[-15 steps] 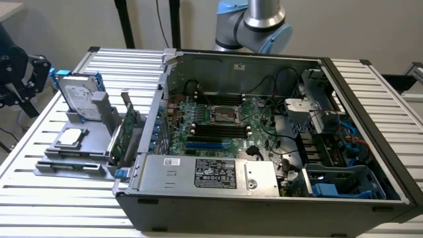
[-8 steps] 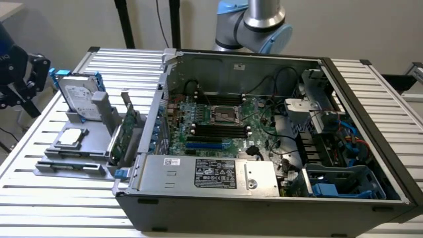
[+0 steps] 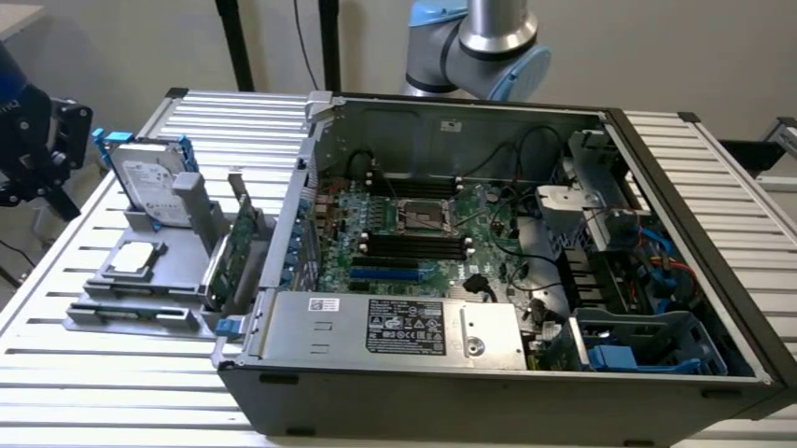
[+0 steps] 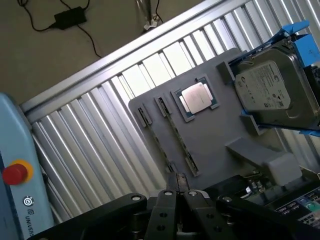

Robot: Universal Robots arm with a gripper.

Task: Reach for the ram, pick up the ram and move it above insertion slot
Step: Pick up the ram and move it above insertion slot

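**Claw shut over the parts fixture; ram standing at the fixture's edge**

Exterior view. An open computer case [image 3: 498, 401] sits on the slatted worktop [image 3: 112, 383]. The arm [image 3: 480, 37] rises behind the case's far side. On the exterior view's left of the case is a gray fixture [image 3: 125, 317]. It holds a hard drive [image 3: 152, 191] upright at the far end and a CPU [image 3: 131, 261] lying flat, nearer. Along the fixture's right side, just beside the case wall, one green board stands on edge. This board, with a metal bracket, is the expansion card [image 3: 256, 238]. The two long, thin sticks in holders at the fixture's near end I take for the ram [image 3: 220, 273].

Wrist view. The claw [image 4: 180, 192] hangs over the fixture with its fingertips pressed together. I can make out nothing gripped between them. Past the tips are the two long, thin ram sticks in holders on the fixture plate, then the CPU, with the hard drive in its blue bracket to one side. A pendant [image 4: 15, 200] with a red button lies on the worktop.
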